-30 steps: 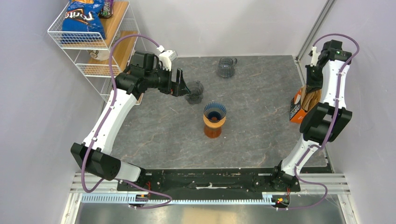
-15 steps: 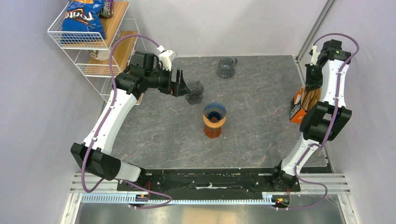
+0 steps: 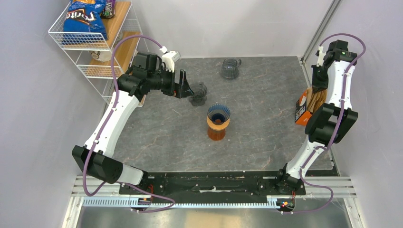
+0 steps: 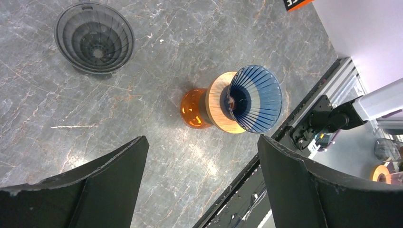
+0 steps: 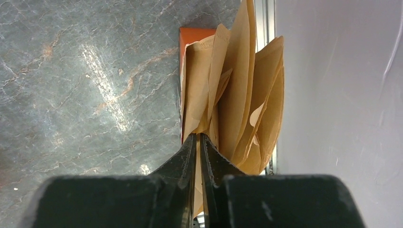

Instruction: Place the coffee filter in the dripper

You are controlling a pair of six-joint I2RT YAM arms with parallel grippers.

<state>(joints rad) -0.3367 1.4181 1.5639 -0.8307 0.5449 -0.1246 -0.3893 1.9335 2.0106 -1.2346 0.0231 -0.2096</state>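
right wrist | right tool clenched on one coffee filter in box, far right | dripper empty, transfer not yet done | left tool released

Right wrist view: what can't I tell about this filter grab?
- Right wrist: how many filters the right gripper pinches; its own fingers cover the sheets.
- Top external: the pinch itself; the right arm hides it, filters too small.
- Right wrist: the orange box, mostly behind the filters.
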